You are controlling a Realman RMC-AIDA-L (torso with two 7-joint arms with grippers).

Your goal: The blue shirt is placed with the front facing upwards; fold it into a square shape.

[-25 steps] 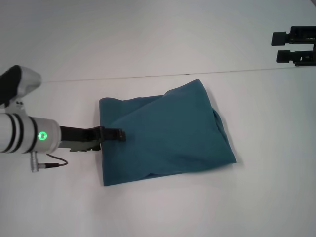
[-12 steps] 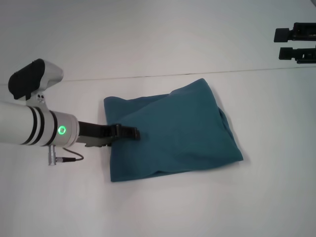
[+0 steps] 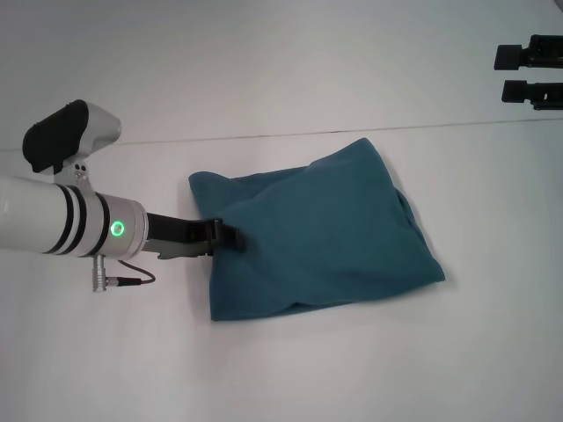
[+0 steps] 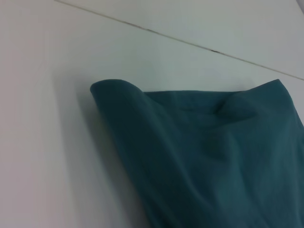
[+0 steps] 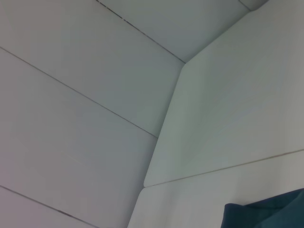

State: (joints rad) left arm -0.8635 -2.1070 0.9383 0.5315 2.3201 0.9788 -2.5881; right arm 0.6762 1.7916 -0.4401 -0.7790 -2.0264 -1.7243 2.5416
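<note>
Here the blue shirt lay already folded into a rough, slightly skewed rectangle near the middle of the white table, plain teal cloth uppermost, its left edge lifted and rumpled. The left gripper reached in from the left, low over the table, its dark fingers still open but closing at the shirt's left edge, about halfway along that side. In the left wrist view the shirt filled the lower right of the picture, one rounded corner of the fold curling up off the table. The right gripper hung well apart at the far right, above the table, its two dark fingers spread and holding nothing. The right wrist view caught only a corner of the shirt.
</note>
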